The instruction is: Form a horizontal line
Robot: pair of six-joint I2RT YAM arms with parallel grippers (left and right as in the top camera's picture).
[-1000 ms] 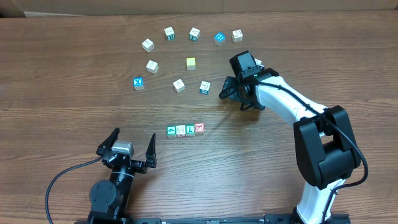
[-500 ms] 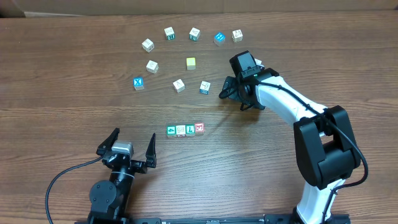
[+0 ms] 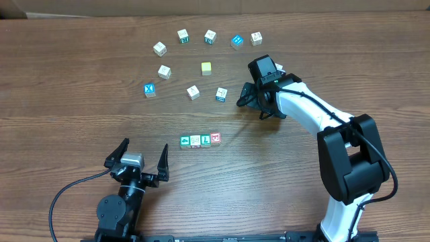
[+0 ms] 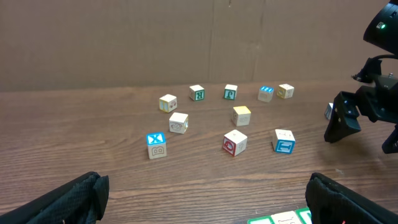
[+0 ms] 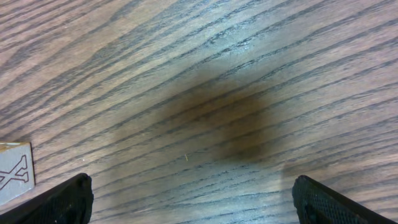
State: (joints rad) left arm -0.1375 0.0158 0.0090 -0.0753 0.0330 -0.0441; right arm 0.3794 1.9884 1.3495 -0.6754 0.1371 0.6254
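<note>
A row of four touching blocks (image 3: pixel 201 140) lies side by side at mid-table; its left end shows at the bottom of the left wrist view (image 4: pixel 283 218). Several loose blocks lie scattered behind it, among them a blue X block (image 3: pixel 150 89), a yellow block (image 3: pixel 206 68) and a blue-faced block (image 3: pixel 221 94). My right gripper (image 3: pixel 250 101) is open and empty, low over bare wood just right of the blue-faced block. A pale block (image 5: pixel 13 169) sits at the left edge of its view. My left gripper (image 3: pixel 142 158) is open and empty, near the front edge, left of the row.
An arc of blocks runs along the back, from a white one (image 3: pixel 160 48) to a tan one (image 3: pixel 256 38). Another block (image 3: pixel 279 67) is partly hidden behind the right arm. A cardboard wall (image 4: pixel 186 37) stands behind the table.
</note>
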